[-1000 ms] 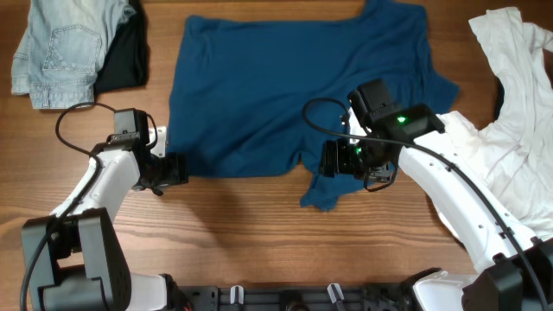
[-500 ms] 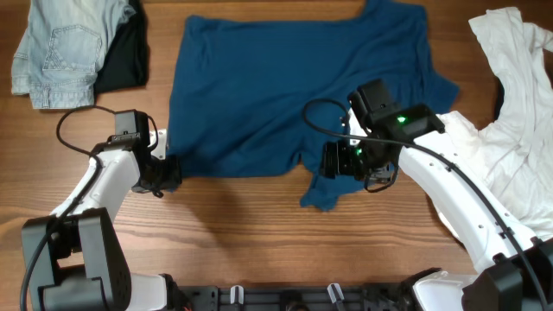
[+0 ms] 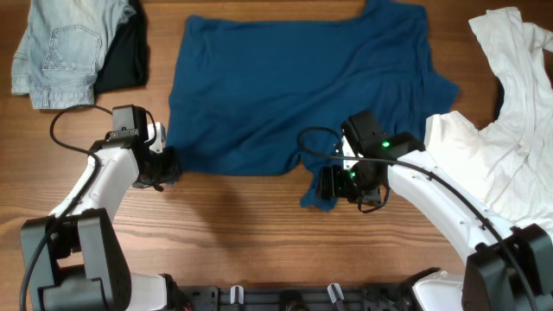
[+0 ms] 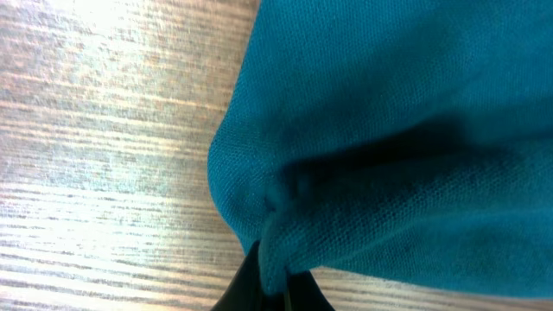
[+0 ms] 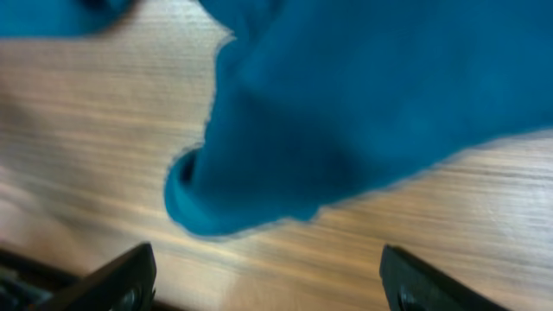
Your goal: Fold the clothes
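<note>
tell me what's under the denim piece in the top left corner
A black garment shows from beneath the right edge of the pale denim piece, on the wooden table. How far it runs underneath, and anything else there, is covered by the denim.

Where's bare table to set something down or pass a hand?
Biggest: front strip of the wooden table, bordered by the hem of the dark blue T-shirt, the left gripper and the right gripper. Smaller: left edge below the pale denim piece; a narrow lane between the black garment and the T-shirt. Crowded: right side, crumpled white shirt.
</note>
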Controlling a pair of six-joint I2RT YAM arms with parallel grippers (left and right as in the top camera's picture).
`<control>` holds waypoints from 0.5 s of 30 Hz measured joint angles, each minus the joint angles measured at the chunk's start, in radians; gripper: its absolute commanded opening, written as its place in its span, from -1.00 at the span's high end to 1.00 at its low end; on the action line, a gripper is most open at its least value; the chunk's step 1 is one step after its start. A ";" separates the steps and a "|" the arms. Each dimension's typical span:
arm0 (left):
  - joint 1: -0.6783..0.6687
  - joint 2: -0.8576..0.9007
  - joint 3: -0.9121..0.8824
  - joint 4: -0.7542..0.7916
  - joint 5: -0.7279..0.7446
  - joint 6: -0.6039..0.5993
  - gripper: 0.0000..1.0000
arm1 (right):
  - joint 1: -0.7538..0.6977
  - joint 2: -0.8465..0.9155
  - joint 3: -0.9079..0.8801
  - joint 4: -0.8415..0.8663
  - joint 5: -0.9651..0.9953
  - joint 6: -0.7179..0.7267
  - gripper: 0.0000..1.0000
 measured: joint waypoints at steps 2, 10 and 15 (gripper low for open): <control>0.000 0.000 0.000 0.003 0.000 0.000 0.92 | 0.000 0.000 -0.026 0.050 -0.001 0.003 -0.64; 0.000 0.000 0.000 0.005 0.000 -0.001 0.92 | 0.000 0.030 -0.090 0.149 -0.001 0.048 -0.43; 0.000 0.000 0.000 0.008 0.000 0.000 0.92 | 0.000 0.035 -0.091 0.156 0.014 0.103 0.04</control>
